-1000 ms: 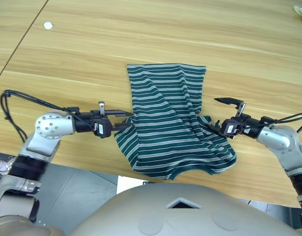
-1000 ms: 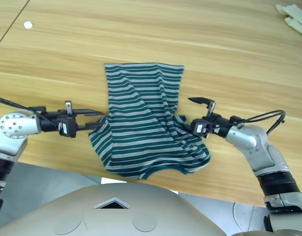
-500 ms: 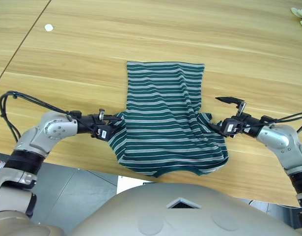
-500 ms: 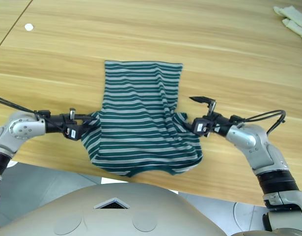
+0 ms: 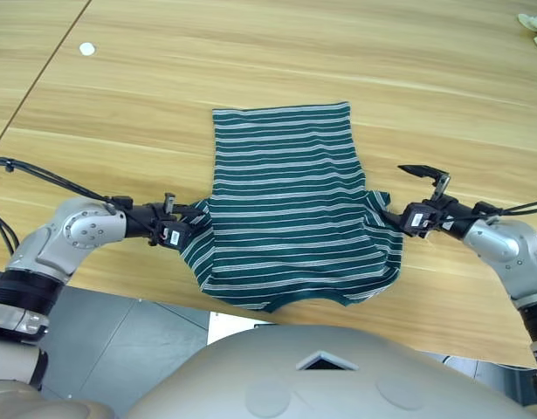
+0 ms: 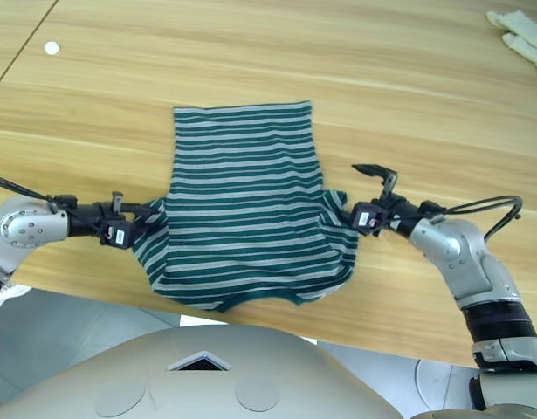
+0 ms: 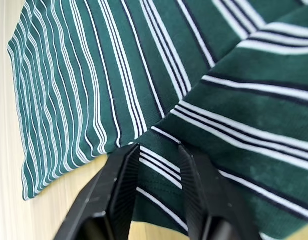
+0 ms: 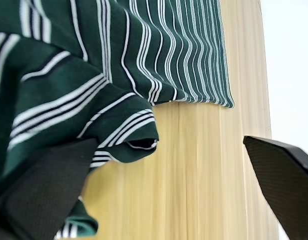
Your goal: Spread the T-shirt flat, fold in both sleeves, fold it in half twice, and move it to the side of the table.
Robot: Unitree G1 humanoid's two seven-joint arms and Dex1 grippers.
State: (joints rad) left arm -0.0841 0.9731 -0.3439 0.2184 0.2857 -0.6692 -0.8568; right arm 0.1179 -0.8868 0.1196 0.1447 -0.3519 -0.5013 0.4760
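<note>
A green striped T-shirt (image 5: 285, 201) is seen spread on the wooden table (image 5: 443, 78), its collar end at the near edge. The left sleeve (image 7: 234, 130) is pinched between the nearly closed fingers of the left gripper (image 7: 159, 167). The right gripper (image 5: 404, 194) is held wide open at the right sleeve (image 8: 128, 135), which lies under one finger, nothing being clamped. A small white disc (image 5: 87, 49) lies far left.

We cannot identify the small white spot (image 5: 86, 49) well left of the T-shirt (image 5: 290, 201); the pale item (image 6: 517, 30) well right is cut off.
</note>
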